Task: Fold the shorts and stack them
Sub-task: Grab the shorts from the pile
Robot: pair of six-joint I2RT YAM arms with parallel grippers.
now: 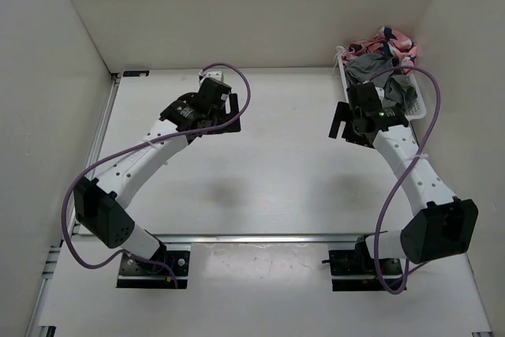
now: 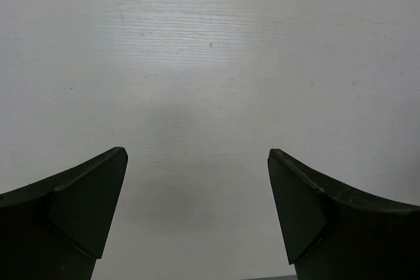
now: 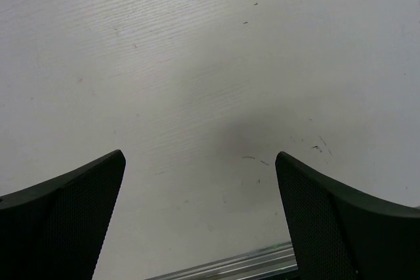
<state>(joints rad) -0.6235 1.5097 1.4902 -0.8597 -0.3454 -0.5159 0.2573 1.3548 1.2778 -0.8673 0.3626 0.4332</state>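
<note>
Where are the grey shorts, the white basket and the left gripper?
grey shorts (image 1: 367, 66), top view, crumpled fabric in the basket
white basket (image 1: 427, 106), top view, its right rim
left gripper (image 2: 197, 154), left wrist view, midway between its open fingertips

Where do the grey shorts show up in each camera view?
Top external: grey shorts at the far right, heaped in the white basket below pink clothing.
Left wrist: not in it.
Right wrist: not in it.
Shared landmark: the white table, seen in all three views.

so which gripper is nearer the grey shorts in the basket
Right. The right gripper sits just left of the shorts; the left gripper is far off across the table.
</note>
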